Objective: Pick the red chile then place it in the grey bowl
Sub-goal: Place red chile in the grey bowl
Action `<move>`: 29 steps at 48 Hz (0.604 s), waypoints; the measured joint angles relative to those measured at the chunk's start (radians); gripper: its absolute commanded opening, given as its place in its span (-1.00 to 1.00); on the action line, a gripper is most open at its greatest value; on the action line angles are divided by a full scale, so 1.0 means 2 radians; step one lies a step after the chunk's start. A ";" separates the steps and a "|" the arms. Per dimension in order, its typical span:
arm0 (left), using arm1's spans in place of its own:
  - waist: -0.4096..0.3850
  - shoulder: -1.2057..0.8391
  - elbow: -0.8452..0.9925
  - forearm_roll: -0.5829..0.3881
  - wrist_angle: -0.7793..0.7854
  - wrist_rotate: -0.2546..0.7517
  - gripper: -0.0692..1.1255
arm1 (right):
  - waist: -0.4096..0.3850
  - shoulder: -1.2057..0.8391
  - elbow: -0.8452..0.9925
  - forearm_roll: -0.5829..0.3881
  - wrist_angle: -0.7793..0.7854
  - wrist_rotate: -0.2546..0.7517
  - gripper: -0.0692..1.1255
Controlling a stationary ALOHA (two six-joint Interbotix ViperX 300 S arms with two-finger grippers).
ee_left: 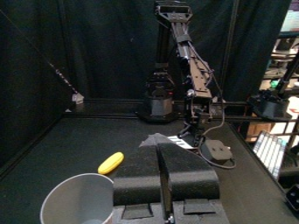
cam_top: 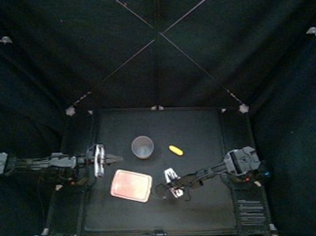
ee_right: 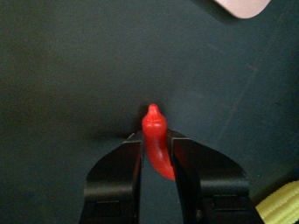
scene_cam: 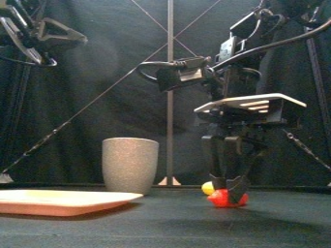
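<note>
Front view, R claw [scene_cam: 230, 183] hides chile [scene_cam: 226, 201] top

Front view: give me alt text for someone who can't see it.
The right gripper grips a red chile on the table, a yellow toy just behind. A grey bowl and pink tray stand to its left.

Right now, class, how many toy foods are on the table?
2. The red chile is held between the right gripper's jaws, right of the pink tray; the yellow toy lies behind it, beside the grey cup. None seems hidden.
</note>
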 measured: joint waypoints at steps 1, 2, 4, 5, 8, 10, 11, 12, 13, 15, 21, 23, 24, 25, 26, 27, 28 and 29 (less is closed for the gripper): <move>0.000 0.000 0.000 0.000 0.000 0.000 -0.95 | -0.002 0.000 -0.001 0.000 -0.001 -0.001 0.08; 0.000 0.000 0.000 0.000 0.000 -0.001 -0.95 | -0.003 0.000 -0.001 0.000 -0.002 0.000 0.08; 0.000 0.000 0.000 0.001 0.000 -0.001 -0.95 | -0.006 0.000 -0.003 -0.002 -0.005 0.002 0.08; 0.000 0.000 0.000 0.000 0.000 0.000 -0.95 | -0.008 0.000 -0.005 -0.002 -0.007 0.002 0.08; 0.000 0.000 0.000 0.000 0.000 0.000 -0.95 | -0.018 -0.002 -0.012 -0.003 -0.016 0.003 0.08; 0.000 0.001 0.000 0.001 0.000 0.000 -0.95 | -0.027 -0.007 -0.020 -0.005 -0.025 0.004 0.08; 0.000 0.000 0.000 0.000 0.000 -0.001 -0.95 | -0.032 -0.011 -0.026 -0.006 -0.032 0.004 0.08; 0.000 0.000 0.000 0.000 0.000 0.000 -0.95 | -0.037 -0.015 -0.030 -0.008 -0.037 0.004 0.08; 0.000 0.000 0.000 0.001 0.000 0.000 -0.95 | -0.042 -0.018 -0.035 -0.009 -0.043 0.004 0.08; 0.000 0.000 0.000 0.000 0.000 0.000 -0.95 | -0.053 -0.026 -0.045 -0.013 -0.054 0.005 0.08; 0.000 0.000 0.000 0.001 0.000 0.000 -0.95 | -0.090 -0.041 -0.081 -0.022 -0.095 0.005 0.08; 0.000 0.000 0.000 0.000 0.000 0.000 -0.95 | -0.102 -0.043 -0.092 -0.023 -0.107 0.005 0.08; 0.000 0.000 0.000 0.000 0.000 -0.001 -0.95 | -0.107 -0.044 -0.097 -0.024 -0.113 0.005 0.08; 0.000 0.000 0.000 0.001 0.000 0.000 -0.95 | -0.113 -0.043 -0.101 -0.024 -0.118 0.005 0.08; 0.000 0.000 0.000 0.000 0.000 0.000 -0.95 | -0.118 -0.043 -0.105 -0.024 -0.124 0.007 0.08; 0.000 0.000 0.000 0.001 0.000 0.000 -0.95 | -0.127 -0.044 -0.111 -0.024 -0.133 0.005 0.08; 0.000 0.000 0.000 0.001 0.000 0.000 -0.95 | -0.130 -0.044 -0.115 -0.024 -0.137 0.005 0.09; 0.000 0.000 0.000 0.000 0.000 0.000 -0.95 | -0.137 -0.043 -0.120 -0.023 -0.146 0.005 0.09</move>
